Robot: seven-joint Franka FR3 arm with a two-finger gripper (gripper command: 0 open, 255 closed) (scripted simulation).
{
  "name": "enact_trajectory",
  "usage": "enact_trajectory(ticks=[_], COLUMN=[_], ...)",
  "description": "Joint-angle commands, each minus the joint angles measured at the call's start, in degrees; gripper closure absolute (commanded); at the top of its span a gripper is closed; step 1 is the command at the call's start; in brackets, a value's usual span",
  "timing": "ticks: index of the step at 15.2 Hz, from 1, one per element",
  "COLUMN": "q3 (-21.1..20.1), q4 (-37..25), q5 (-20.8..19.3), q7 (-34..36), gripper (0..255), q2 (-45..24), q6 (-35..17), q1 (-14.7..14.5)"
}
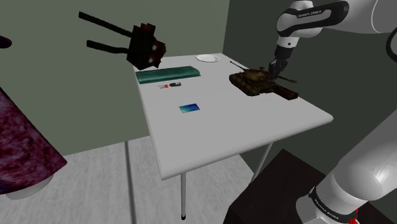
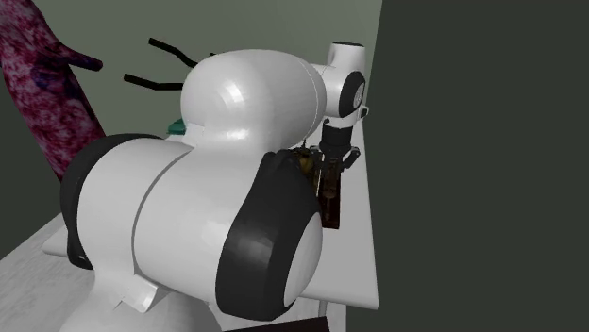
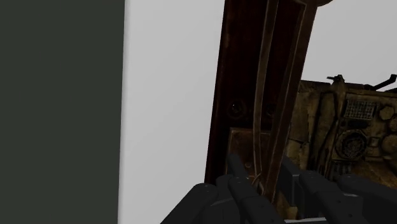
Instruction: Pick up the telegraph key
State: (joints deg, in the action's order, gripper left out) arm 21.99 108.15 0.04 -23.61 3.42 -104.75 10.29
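One pincer (image 3: 261,170) down astride telegraph key (image 3: 245,89)

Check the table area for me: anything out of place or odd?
Yes: a black two-pronged object hangs above the far end of the table with no support visible. The telegraph key lies close beside a tank model, which crowds it.

Dark-brown telegraph key (image 1: 285,91) lies flat on table (image 1: 242,127).
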Motion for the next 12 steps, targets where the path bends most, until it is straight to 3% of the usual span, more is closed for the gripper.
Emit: enact_trajectory(ticks=[1, 12], q3=[0.0, 0.0], q4=[-1.7, -9.2], q5=[-0.1, 0.1], q7=[0.0, 0.0], gripper=[255, 255], q2=[0.2, -0.2], q6=[1.8, 8.9], q1=[0.0, 0.0])
